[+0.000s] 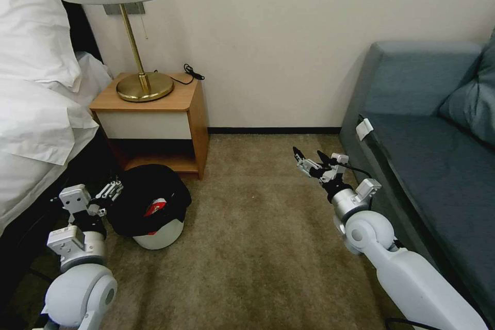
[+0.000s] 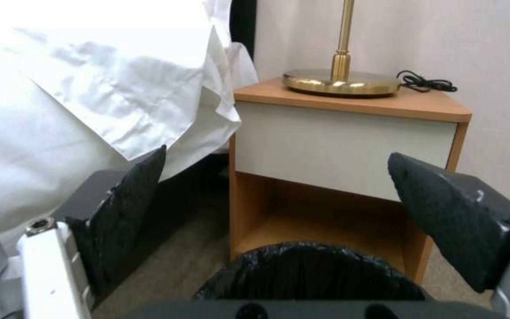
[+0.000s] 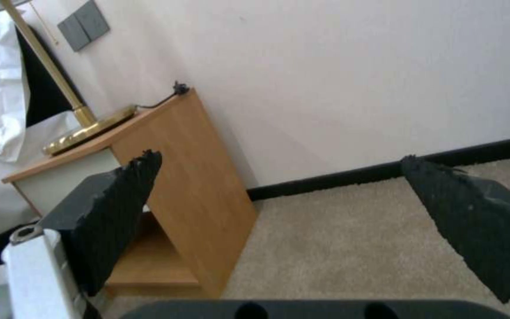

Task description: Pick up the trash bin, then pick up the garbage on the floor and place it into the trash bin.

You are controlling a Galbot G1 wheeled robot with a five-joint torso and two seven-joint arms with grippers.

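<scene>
Beside the nightstand (image 1: 154, 113), left gripper (image 1: 111, 191) at the trash bin (image 1: 154, 216), fingers (image 2: 131, 199) wide, right gripper (image 1: 314, 162) open over the carpet by the sofa; risked tipping it by nudging the rim.

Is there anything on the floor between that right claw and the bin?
Nothing: the head view shows bare carpet between the open right gripper and the trash bin.

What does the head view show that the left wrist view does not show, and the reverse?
Head view alone: the sofa, the right gripper open above the carpet, the trash bin's white body and a red-and-white packet inside it. Left wrist view alone: the left gripper's open fingers from close up. Both: the bin's black bag, the nightstand, the brass lamp base, the white bedding.
</scene>
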